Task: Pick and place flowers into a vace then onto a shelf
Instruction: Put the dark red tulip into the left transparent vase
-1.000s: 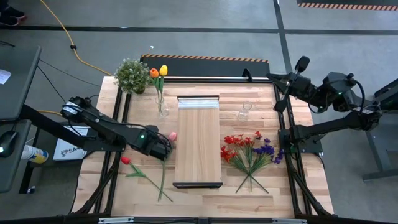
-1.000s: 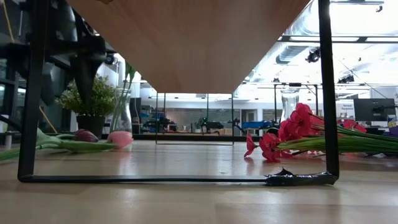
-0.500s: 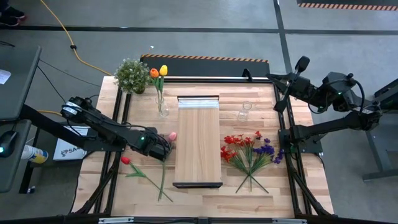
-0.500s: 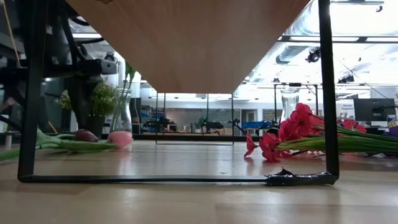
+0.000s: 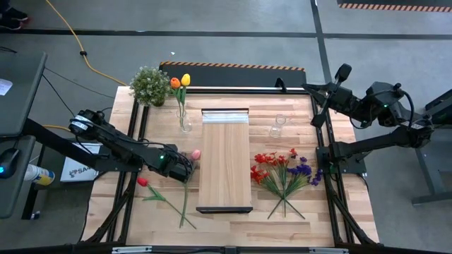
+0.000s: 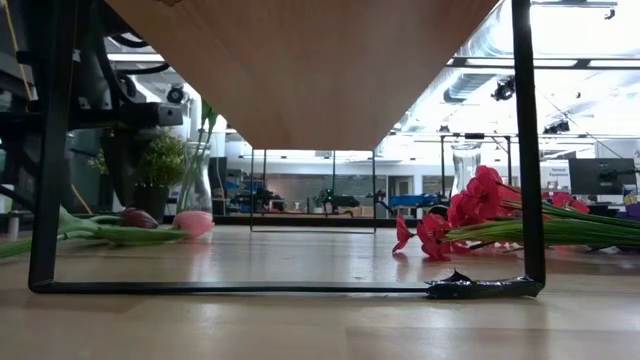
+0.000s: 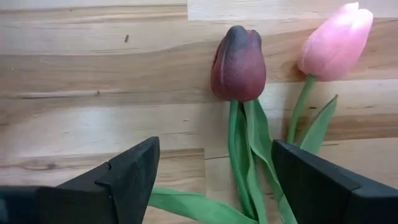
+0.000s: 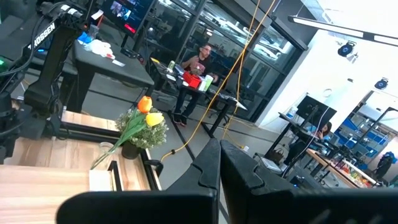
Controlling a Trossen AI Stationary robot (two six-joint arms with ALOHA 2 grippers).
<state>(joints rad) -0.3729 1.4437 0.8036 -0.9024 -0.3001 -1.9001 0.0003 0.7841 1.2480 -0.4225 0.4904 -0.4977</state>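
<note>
My left gripper hangs open, pointing down over two tulips lying on the table to the left of the shelf. A dark red tulip and a pink tulip lie side by side, and their green stems run between my two fingers, which stand apart from them. In the high view the gripper is beside the pink tulip. A glass vase holds a yellow and an orange tulip. My right gripper waits shut, raised at the far right.
A red tulip lies left of my left gripper. Red and purple sprays lie right of the shelf. A second glass vase stands at the far right, and a potted plant at the far left corner.
My left gripper has come down a little toward the tulips on the table, staying open. The flowers have kept still.
</note>
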